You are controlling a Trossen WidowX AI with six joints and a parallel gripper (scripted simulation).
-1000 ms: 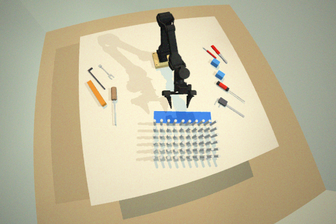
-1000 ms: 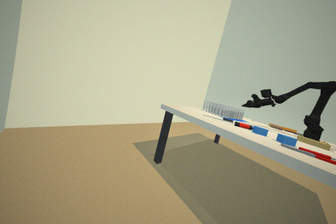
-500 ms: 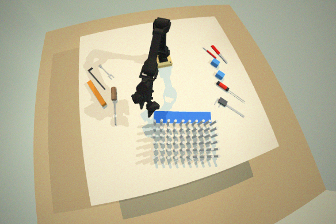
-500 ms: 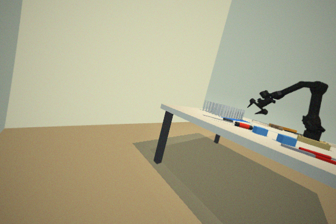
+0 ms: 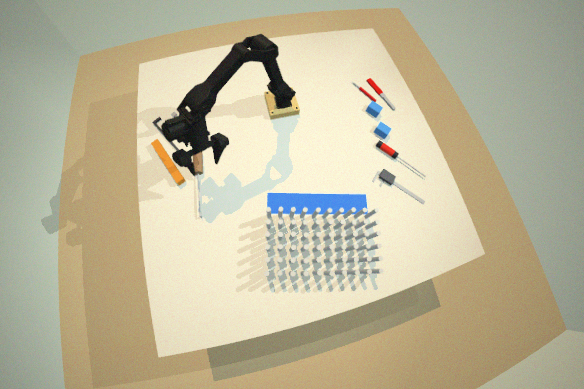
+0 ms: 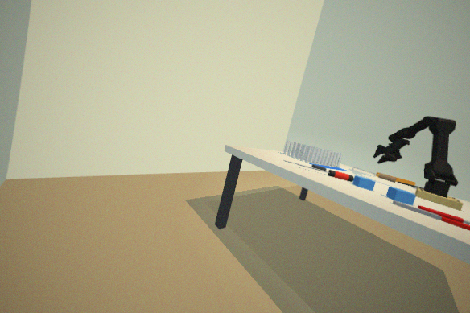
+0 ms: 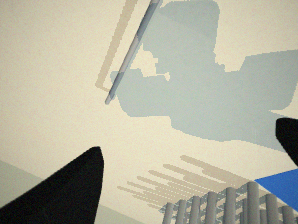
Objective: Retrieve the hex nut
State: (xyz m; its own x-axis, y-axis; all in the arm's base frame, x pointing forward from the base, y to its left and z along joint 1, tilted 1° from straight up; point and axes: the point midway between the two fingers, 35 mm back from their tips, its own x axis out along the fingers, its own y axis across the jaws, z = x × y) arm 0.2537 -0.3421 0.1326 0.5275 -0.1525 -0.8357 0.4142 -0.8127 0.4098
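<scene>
The arm is working on the tool-picking step: the gripper (image 5: pixel 205 156) is hanging wide open and empty above the wooden-handled pick (image 5: pixel 198 171) lying on the left part of the table (image 5: pixel 350 301), just right of the orange bar (image 5: pixel 168 161). In the wrist view the pick's thin metal shaft (image 7: pixel 131 52) is lying below and ahead of the fingertips, with nothing between them. The arm is reaching out from its base (image 5: pixel 295 110) with the elbow raised high and the wrist tipped downward. The hex nut (image 5: pixel 294 232) is out of sight deep among the spacers (image 5: pixel 325 251), well apart from the gripper and not yet on the taped strip (image 5: pixel 316 200). The next move probably calls for lowering straight down, centring the fingers over the brown handle, and closing on it firmly.
</scene>
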